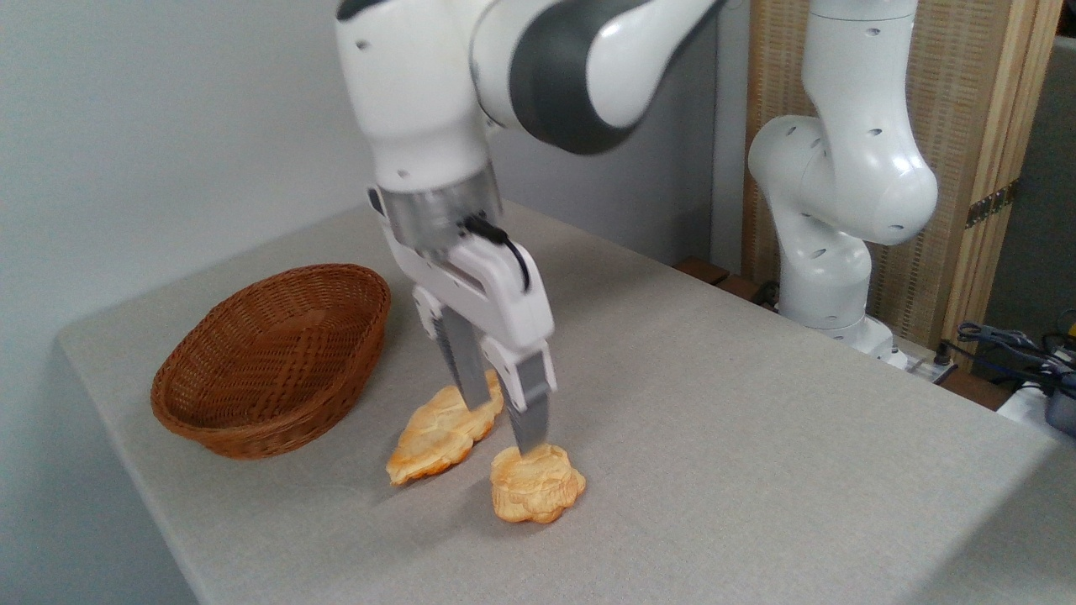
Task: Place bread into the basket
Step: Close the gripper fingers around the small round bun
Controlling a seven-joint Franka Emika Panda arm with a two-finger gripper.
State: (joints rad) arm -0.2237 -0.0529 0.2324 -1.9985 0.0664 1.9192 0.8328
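basket [261,370] sits empty on the left of the table [756,437]. next comes the long flat pastry [437,433], crowding the target. gripper [504,420] hangs fingers apart just over the bread [536,486], right and nearer. looks light, crumbly, probably fragile, so i'd pinch its thick sides gently.

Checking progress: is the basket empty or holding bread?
Empty. The basket shows only bare weave inside; the bread lies on the table.
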